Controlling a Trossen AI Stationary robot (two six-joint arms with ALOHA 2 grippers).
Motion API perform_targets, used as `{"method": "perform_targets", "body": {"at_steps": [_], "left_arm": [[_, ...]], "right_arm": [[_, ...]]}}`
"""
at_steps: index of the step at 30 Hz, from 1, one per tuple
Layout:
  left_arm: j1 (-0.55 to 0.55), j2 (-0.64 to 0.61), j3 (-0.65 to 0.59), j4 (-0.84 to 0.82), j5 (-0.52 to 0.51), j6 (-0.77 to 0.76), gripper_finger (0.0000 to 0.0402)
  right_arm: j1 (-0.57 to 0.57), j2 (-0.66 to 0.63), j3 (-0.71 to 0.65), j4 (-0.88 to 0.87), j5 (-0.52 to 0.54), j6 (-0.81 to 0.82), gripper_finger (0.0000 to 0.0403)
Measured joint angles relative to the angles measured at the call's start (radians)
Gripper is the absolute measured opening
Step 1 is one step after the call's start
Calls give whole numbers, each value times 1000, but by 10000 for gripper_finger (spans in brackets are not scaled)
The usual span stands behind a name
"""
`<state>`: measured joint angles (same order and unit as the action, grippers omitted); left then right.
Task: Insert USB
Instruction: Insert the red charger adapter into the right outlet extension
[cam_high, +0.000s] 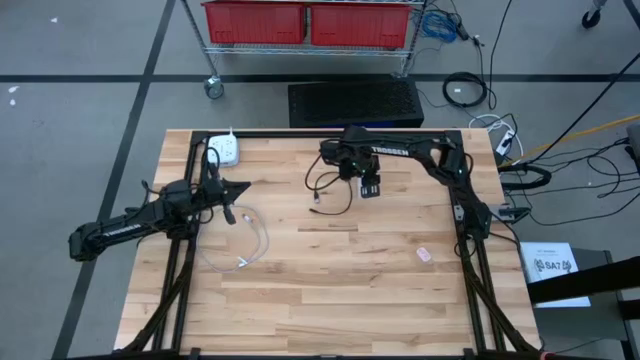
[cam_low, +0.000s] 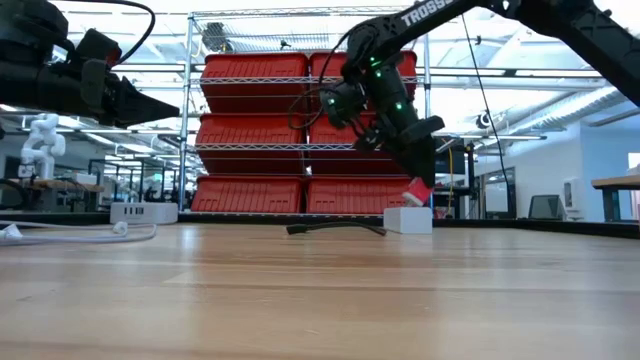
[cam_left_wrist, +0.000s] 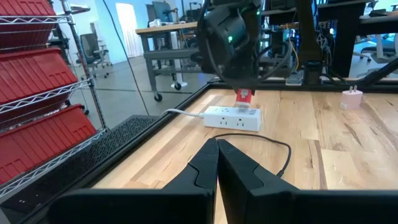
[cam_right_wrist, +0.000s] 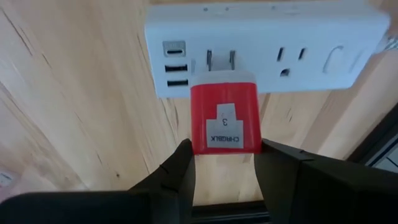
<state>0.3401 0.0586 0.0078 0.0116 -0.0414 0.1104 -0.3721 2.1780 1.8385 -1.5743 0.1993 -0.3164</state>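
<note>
My right gripper is shut on a red plug-in charger with a grey label. The charger's two metal prongs point at the face of a white power strip. The strip lies flat on the wooden table under the gripper, with USB ports next to the prongs. In the low view the charger hangs tilted just above the strip. My left gripper is shut and empty. It is held above the table's left part. My right gripper pinches the red charger's body between its two fingers, one finger on each side face, at the end away from the prongs. It comes from above, slanting down. The charger is tilted, prongs downward. I cannot tell whether the prongs touch the strip.
A black cable curls on the table left of the strip. A second white power strip sits at the far left corner, and a white cord loops near my left gripper. A small pink-and-white charger lies to the right.
</note>
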Motion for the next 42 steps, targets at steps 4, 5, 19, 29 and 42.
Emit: {"method": "perform_targets", "body": {"at_steps": [4,5,19,29,42], "left_arm": [[0,0,0,0,0,1,18],[0,0,0,0,0,1,18],[0,0,0,4,-16,43,18],[0,0,0,1,7,1,18],[0,0,0,0,11,0,18]], "right_arm": [[1,2,0,1,-3,-2,114],[1,2,0,1,-4,3,114],[1,2,0,2,-16,16,114],[1,2,-1,2,-19,19,116],[1,3,-3,8,-27,40,157]]}}
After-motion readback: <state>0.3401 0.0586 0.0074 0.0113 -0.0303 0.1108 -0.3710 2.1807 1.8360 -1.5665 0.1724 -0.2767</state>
